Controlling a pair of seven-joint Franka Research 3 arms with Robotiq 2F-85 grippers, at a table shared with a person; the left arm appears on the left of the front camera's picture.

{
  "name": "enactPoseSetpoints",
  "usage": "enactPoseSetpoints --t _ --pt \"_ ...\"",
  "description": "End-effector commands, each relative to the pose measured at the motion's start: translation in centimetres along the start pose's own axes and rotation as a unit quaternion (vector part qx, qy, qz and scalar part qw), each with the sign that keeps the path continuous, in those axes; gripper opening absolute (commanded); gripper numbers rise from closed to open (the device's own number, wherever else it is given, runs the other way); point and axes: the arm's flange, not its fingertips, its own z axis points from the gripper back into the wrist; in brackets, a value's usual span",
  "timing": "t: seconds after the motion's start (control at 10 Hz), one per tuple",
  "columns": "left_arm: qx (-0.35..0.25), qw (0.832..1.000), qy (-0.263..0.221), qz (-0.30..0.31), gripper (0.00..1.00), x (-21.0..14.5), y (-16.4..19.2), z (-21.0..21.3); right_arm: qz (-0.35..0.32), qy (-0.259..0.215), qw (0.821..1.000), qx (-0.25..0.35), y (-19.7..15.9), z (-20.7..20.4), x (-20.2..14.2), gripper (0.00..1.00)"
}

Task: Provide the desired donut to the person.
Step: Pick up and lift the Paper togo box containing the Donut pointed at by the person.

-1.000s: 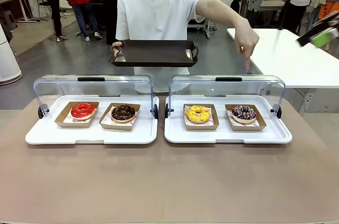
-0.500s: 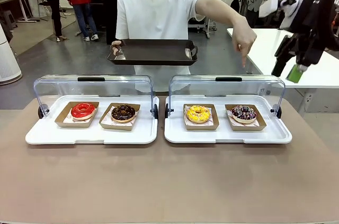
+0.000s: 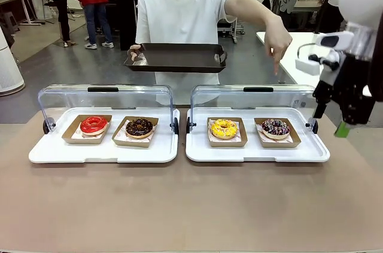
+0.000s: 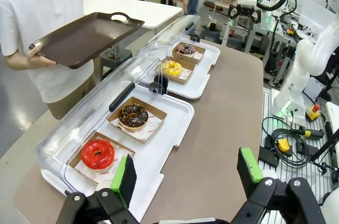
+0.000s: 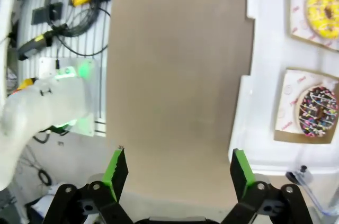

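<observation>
Brown table (image 3: pixel 191 205) carries two white cases w/ clear lids raised at the back: left case (image 3: pixel 48 154) has a red donut (image 3: pixel 94 124) and a choc. donut (image 3: pixel 139 126), right case (image 3: pixel 311 152) a yellow donut (image 3: pixel 224 128) and a sprinkled donut (image 3: pixel 275 127), each in its own cardboard tray. Person (image 3: pixel 179 14) at the far side holds a dark tray (image 3: pixel 176 58) in one hand and points the other hand (image 3: pixel 278 40) down just above the right case's lid, on the sprinkled donut's side. Right gripper (image 3: pixel 331 117) hangs beside the right end of the right case, fingers spread apart & empty; left gripper (image 4: pixel 186 166) hovers near the left case, fingers also spread & empty.
</observation>
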Motion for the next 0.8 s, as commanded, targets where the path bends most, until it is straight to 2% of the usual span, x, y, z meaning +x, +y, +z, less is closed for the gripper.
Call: enactPoseSetpoints --t 0.0,0.2,0.4,0.5,0.7 --pt "-0.001 1.0 -0.003 -0.001 1.0 0.0 0.0 0.1 0.023 -0.003 0.999 -0.028 0.3 -3.3 -1.9 1.0" --pt "-0.001 1.0 -0.003 -0.001 1.0 0.0 0.0 0.1 0.053 0.002 0.997 -0.063 0.3 -5.5 -2.1 1.0" --pt "-0.001 1.0 -0.003 -0.001 1.0 0.0 0.0 0.1 0.051 -0.024 0.994 -0.089 0.1 -5.5 -1.9 1.0" --pt "-0.001 1.0 -0.003 -0.001 1.0 0.0 0.0 0.1 0.038 -0.001 0.998 -0.056 -0.1 -5.3 -2.2 1.0" --pt "-0.001 1.0 -0.003 -0.001 1.0 0.0 0.0 0.1 0.038 -0.001 0.998 -0.056 -0.1 -5.3 -2.2 1.0"
